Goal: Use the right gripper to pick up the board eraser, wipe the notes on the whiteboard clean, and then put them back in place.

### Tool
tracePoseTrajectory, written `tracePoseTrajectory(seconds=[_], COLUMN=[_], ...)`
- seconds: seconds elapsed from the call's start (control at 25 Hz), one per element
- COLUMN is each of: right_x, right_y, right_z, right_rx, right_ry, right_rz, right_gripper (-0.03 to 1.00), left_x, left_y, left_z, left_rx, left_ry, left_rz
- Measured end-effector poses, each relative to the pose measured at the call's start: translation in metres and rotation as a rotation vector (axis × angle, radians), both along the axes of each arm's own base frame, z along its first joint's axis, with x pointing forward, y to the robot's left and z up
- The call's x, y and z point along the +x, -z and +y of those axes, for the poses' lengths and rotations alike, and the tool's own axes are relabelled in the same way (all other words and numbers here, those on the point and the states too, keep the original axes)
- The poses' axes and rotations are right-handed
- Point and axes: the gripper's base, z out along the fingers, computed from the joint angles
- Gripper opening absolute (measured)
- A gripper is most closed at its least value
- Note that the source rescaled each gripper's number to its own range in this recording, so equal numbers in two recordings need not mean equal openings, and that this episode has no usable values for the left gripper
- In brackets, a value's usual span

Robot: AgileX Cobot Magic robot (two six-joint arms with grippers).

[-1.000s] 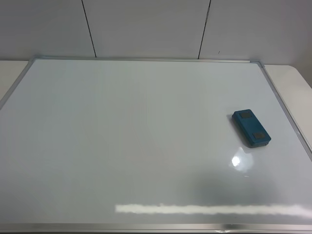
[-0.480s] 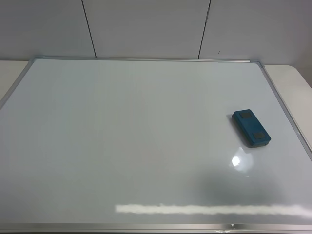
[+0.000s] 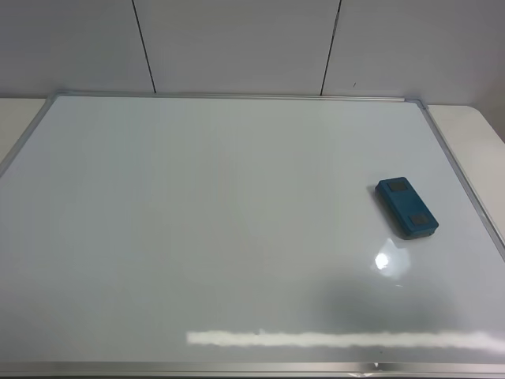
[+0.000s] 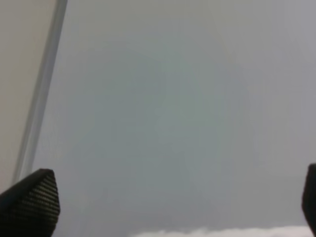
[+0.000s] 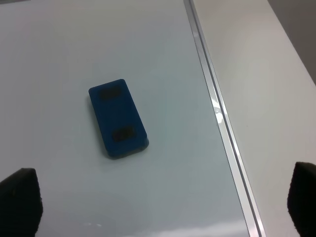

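Observation:
The whiteboard [image 3: 197, 221] lies flat and fills most of the exterior view. No red notes show on it. The teal-blue board eraser [image 3: 406, 208] lies on the board near its right edge, dark patches up. Neither arm shows in the exterior view. In the right wrist view my right gripper [image 5: 160, 202] is open and empty, its fingertips far apart, and it hangs above the board a short way from the eraser [image 5: 117, 118]. In the left wrist view my left gripper [image 4: 170, 207] is open and empty over bare board [image 4: 173, 98] near its frame.
The board's silver frame [image 5: 217, 113] runs beside the eraser, with the pale table [image 5: 266, 74] beyond it. The table [image 3: 473, 126] also shows at the board's right and far left. A grey panelled wall [image 3: 237, 39] stands behind the board.

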Motion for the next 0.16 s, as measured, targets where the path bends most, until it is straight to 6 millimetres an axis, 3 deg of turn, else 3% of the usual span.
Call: tracePoseTrajectory(seconds=[0.16], right_x=[0.0], right_y=[0.0], right_z=[0.0], right_rx=[0.0], right_ry=[0.0], right_rz=[0.0], right_gripper=[1.0], left_x=[0.0], left_y=[0.0], left_z=[0.0], left_rx=[0.0], left_ry=[0.0], left_rz=[0.0])
